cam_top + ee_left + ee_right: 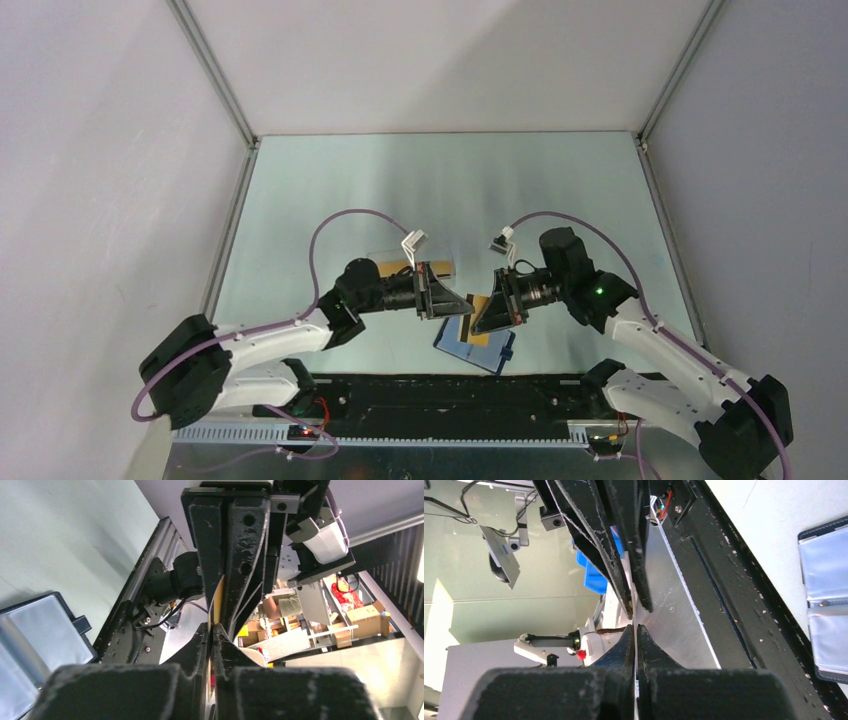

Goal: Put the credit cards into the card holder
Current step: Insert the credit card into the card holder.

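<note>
Both grippers are clamped nearly shut on the same one card [217, 602], which is held edge-on in the air between them. The left gripper [212, 630] has one end and the right gripper [635, 630] has the other. One holder [478, 352] lies open on the surface [330, 190] right below. Gold shows in the one clear tray [385, 255] behind, but we can't tell how many cards that is.
</note>
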